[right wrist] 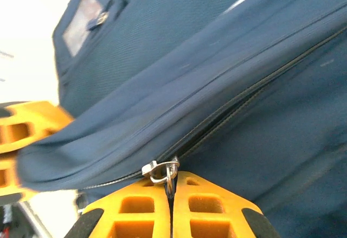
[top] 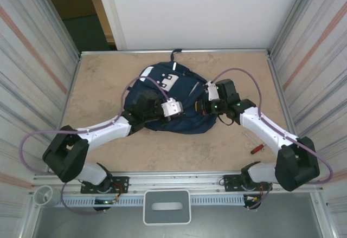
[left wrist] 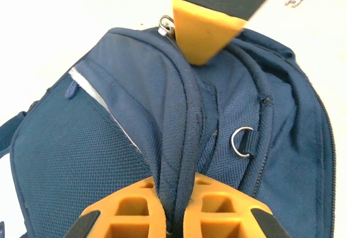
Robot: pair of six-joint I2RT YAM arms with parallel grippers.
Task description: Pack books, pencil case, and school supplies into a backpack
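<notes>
Left gripper (left wrist: 173,203) is pinched tight on a raised fold of the backpack (top: 184,86), right along the zipper seam, I'd guess to anchor the cloth so it doesn't bunch. Facing it, the right gripper (right wrist: 171,190) is closed on the metal zipper pull (right wrist: 164,170), seemingly set to draw it along the track. The bag lies flat in the middle of the table (top: 103,81), with bare top on either side and its carry loop near the back rim. A red screwdriver (top: 256,149) lies apart, beside the right arm.
</notes>
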